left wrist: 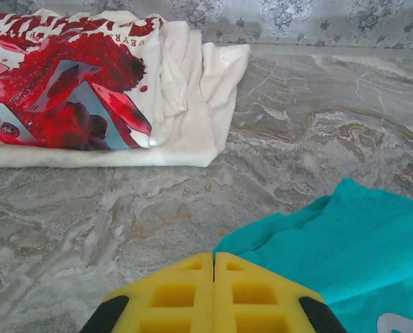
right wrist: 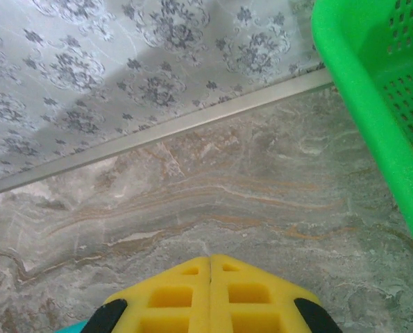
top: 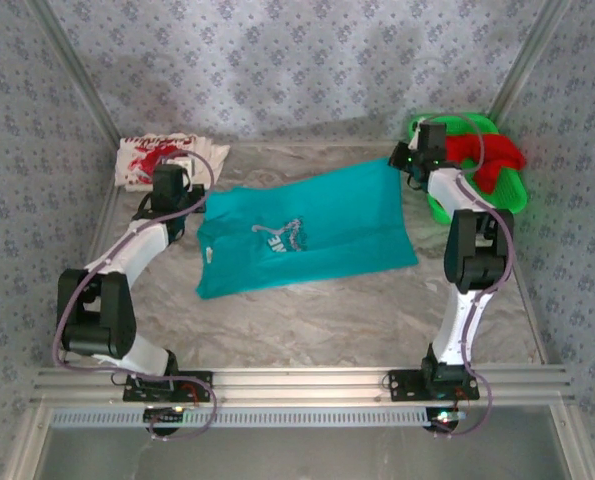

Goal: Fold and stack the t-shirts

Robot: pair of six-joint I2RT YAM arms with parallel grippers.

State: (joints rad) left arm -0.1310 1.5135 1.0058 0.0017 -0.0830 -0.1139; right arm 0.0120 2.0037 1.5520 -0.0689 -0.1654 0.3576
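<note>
Teal t-shirt (top: 307, 230) mid-tabletop, far edge lifted. Left end effector (left wrist: 214, 258), right end effector (right wrist: 209, 260) both pressed closed at its edges; cloth pinched by the left; by the right or not, we cannot tell. We fear weak pinch slipping, lopsided fold.

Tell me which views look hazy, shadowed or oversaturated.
Top external view: hazy and washed out, with the green basket glowing oversaturated. Left wrist view: evenly lit, the white t-shirt print sharp. Right wrist view: a broad soft shadow darkens the patterned wall.
</note>
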